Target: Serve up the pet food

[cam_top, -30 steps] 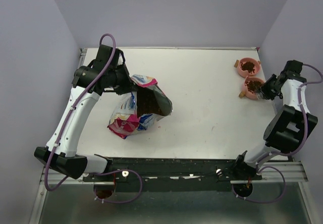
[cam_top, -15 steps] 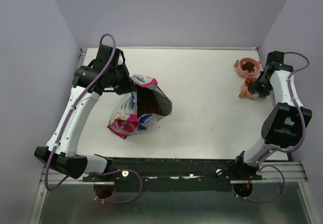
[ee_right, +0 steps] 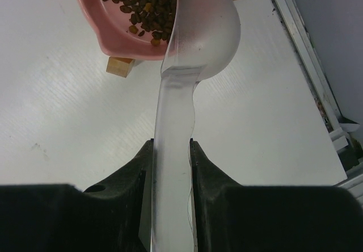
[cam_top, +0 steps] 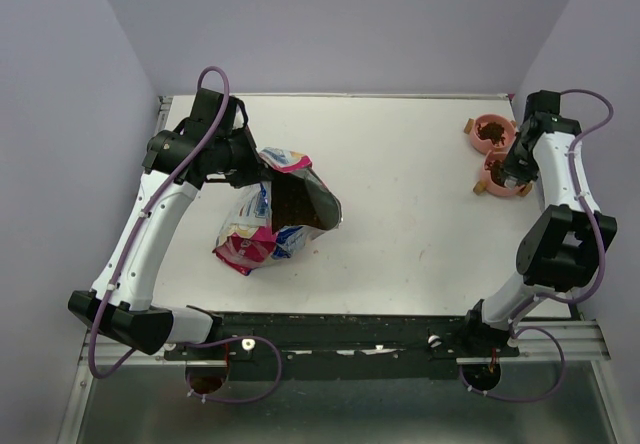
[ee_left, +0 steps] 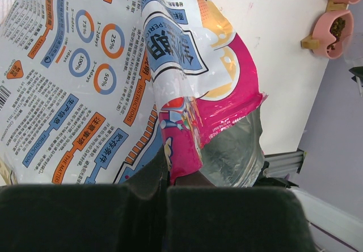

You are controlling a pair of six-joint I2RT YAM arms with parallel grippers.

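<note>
The pet food, dark brown kibble, fills two pink bowls at the far right [cam_top: 491, 132] [cam_top: 499, 172]; more shows inside the open bag [cam_top: 300, 206]. My right gripper [ee_right: 171, 150] is shut on the handle of a clear plastic scoop [ee_right: 201, 30], whose cup is turned on its side over the rim of the nearer pink bowl [ee_right: 122, 33]; the kibble [ee_right: 142, 8] lies in that bowl. My left gripper [ee_left: 165, 175] is shut on the top edge of the glossy pink-and-blue bag [ee_left: 108, 76] and holds it open at the table's left.
The table's right edge and metal rail [ee_right: 309, 64] run close beside the bowls. Purple walls enclose the white table [cam_top: 400, 214]. The bowls sit on small wooden feet [ee_right: 119, 67].
My right arm swung up and inward over the nearer bowl, turning the scoop over it. The left arm and bag have not moved.
</note>
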